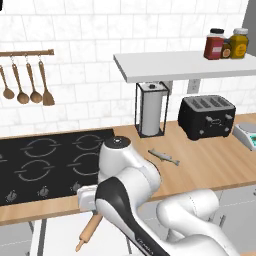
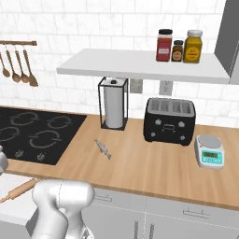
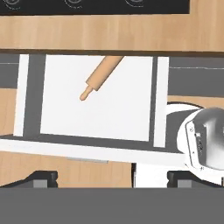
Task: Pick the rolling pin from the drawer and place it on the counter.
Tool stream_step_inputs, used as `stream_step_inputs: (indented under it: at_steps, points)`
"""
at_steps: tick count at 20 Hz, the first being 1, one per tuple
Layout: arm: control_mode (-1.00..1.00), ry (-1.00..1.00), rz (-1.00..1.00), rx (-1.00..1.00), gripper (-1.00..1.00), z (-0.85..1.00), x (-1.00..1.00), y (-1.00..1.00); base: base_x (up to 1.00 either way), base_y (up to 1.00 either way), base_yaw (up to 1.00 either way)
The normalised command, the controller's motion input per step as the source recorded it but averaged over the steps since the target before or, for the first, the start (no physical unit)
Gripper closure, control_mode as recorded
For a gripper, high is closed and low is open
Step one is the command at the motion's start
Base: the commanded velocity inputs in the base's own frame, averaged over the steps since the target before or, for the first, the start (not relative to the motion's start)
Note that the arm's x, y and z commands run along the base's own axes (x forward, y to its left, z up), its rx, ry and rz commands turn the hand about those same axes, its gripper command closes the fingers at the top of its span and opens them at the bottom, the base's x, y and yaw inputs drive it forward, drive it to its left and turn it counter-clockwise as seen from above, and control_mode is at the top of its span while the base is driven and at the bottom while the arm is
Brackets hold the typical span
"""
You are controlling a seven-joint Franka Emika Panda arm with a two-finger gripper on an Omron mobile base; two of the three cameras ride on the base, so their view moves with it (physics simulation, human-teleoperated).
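The rolling pin (image 3: 99,77) is a smooth, pale tan wooden cylinder with a narrower knobbed handle, and it is lying at a slant on the flat white floor of the open drawer (image 3: 96,118), its far end running under the counter's front edge. Nothing is touching it. The drawer is wide, shallow and plain white, standing pulled out below the worktop.

The counter (image 1: 210,165) is a long light wooden slab with visible grain, and a glossy black four-ring cooktop (image 1: 47,160) is sitting flush in it. A small grey fish (image 1: 164,157) is lying on the wood between the cooktop and a boxy black toaster (image 1: 206,116). A roll of paper towel (image 1: 151,115) is standing in a thin black wire frame by the white tiled wall, and a small kitchen scale (image 2: 209,150) is sitting right of the toaster. Darker wooden spoons and a spatula (image 1: 25,80) are hanging from a rail, and three jars (image 2: 179,45) are standing on a white wall shelf (image 2: 140,65).

The gripper (image 3: 112,178) is hovering above the drawer, looking down into it, its dark fingertips (image 3: 41,177) spread wide apart and grasping nothing.
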Motion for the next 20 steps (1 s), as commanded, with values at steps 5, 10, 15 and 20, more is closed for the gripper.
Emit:
stream_step_inputs:
  at_steps: [5, 10, 15, 20]
  points:
    - [-1.0, 0.23, 0.01, 0.01, -1.0, -0.67, -0.06, 0.29, 0.0, 0.0, 0.0]
    - [-1.0, 0.19, 0.0, 0.0, -1.0, -0.74, -0.11, 0.36, 0.0, 0.0, 0.0]
    - [-1.0, 0.07, 0.0, -0.04, -1.0, -0.37, -0.11, 0.19, 0.0, 0.0, 0.0]
    - [-1.0, 0.0, 0.0, -0.09, -1.0, -0.37, 0.11, 0.08, 0.0, 0.0, 0.0]
